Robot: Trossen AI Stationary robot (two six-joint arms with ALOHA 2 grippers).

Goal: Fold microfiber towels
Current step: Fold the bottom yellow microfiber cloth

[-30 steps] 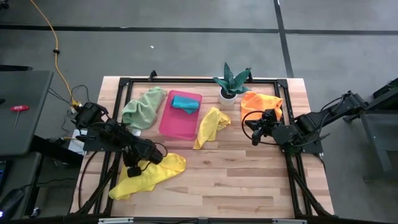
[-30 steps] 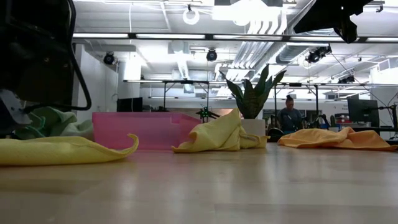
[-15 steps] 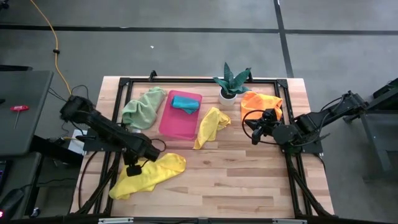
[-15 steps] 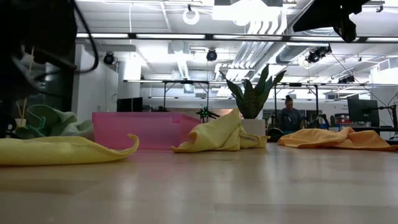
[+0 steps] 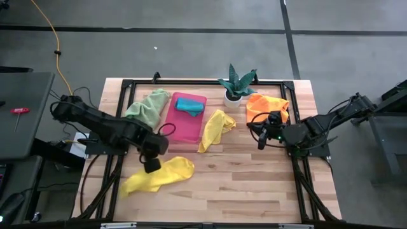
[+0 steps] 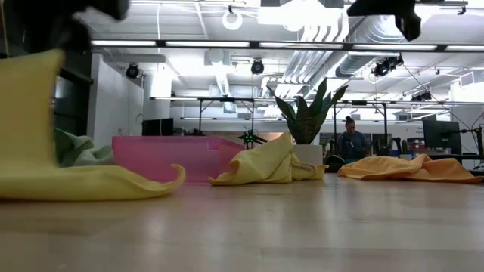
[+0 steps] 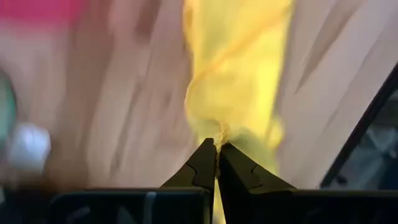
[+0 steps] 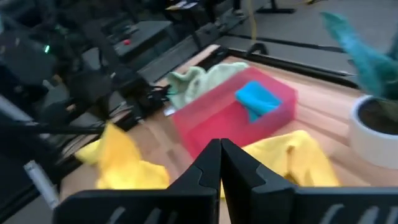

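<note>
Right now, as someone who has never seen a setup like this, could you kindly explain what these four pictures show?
This is a robot with two dark jointed arms at a wooden table. One picture looks straight down from above, one looks level across the tabletop, and two come from cameras on the wrists.

The left gripper is shut on a corner of the soft yellow cloth nearest the front edge, lifting that corner. The right gripper is shut, empty, by the crumpled orange cloth.

Also on the table: a second yellow cloth, a pale green cloth, a rigid pink plastic tray holding a teal cloth, and a potted plant.
</note>
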